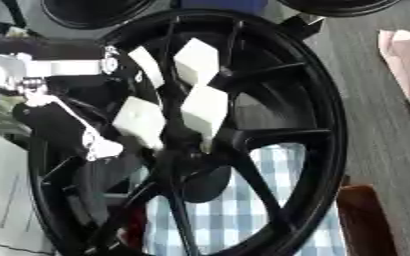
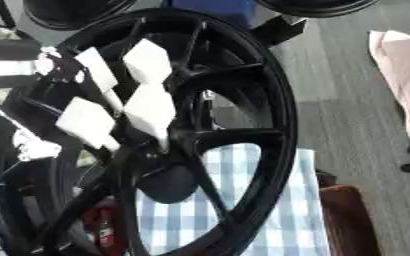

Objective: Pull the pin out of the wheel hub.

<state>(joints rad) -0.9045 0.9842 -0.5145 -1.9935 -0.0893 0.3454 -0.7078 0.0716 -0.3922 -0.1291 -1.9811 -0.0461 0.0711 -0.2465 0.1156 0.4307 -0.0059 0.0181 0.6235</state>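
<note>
No writing, label, brand, number or sign can be read anywhere in either view. The black wheel shows no lettering on its rim or spokes. The white pads on the hand's fingers are blank. The blue and white checked cloth carries only its pattern. The pink cloth at the right edge is plain. A small red thing seen through the spokes is too blurred to show any print.

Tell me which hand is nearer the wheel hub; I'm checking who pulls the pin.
Left. The left hand is at the wheel hub, above it; the right hand shows just at the right edge.
</note>
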